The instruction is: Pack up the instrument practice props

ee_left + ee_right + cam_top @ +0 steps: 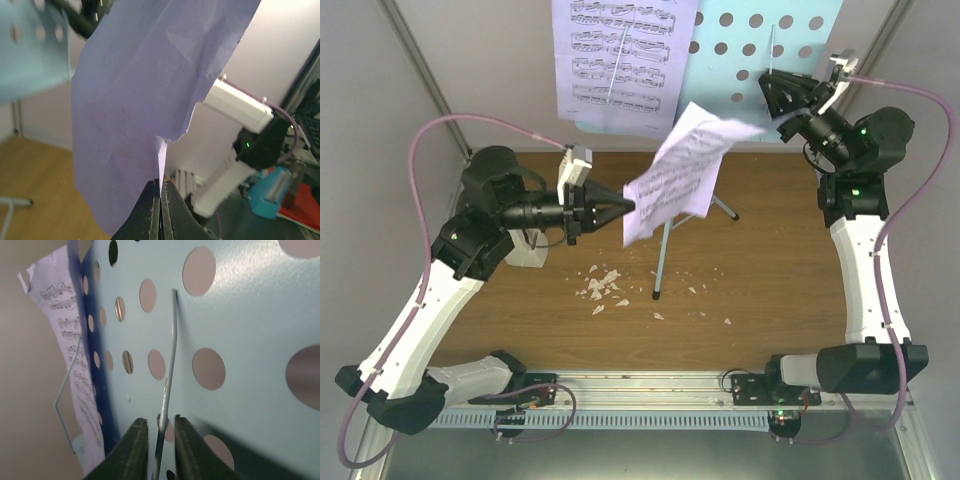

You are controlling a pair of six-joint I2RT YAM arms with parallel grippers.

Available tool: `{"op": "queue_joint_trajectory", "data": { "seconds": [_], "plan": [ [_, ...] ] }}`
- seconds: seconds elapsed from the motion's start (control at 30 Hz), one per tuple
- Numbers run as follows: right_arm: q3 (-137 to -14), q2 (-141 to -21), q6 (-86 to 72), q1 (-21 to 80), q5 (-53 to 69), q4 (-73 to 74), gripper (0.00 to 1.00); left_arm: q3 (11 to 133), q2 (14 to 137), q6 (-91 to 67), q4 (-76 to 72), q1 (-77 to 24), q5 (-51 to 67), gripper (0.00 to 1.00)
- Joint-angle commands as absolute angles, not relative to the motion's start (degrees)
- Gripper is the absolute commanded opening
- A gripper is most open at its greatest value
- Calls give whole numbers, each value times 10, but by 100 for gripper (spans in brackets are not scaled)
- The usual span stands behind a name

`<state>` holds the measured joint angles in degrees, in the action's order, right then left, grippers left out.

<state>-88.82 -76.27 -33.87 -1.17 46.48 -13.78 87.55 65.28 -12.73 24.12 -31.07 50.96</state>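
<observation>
The light-blue music stand's perforated desk [760, 50] rises at the back, and its tripod legs [665, 250] stand on the wooden table. A lavender sheet-music page [615, 60] still rests on the desk's left half. My left gripper [628, 208] is shut on the edge of a second, loose lavender page [680, 175], held in the air in front of the stand. In the left wrist view that page [135, 100] runs down between the closed jaws of the left gripper [161, 182]. My right gripper [161, 422] stands slightly open around the desk's thin wire page holder [172, 350], with small gaps on both sides. A white object [527, 250], perhaps the metronome, is partly hidden under the left arm.
White crumbs [605, 285] lie scattered on the table left of the stand's legs, with a few more at the right [725, 322]. Grey walls close in the back and sides. The desk [250, 315] fills the right wrist view, with the mounted page [75, 355] at its left edge.
</observation>
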Motion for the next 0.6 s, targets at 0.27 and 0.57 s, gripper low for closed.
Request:
{"op": "queue_joint_trajectory", "data": {
  "seconds": [0.27,0.57],
  "plan": [
    [-901,-765,-320,-8,458,-96,60,604,572,-284,200,-266,530,0],
    [-905,-716,-253,-8,431,-53,97,447,573,-310,176,-151,527,0]
  ]
}}
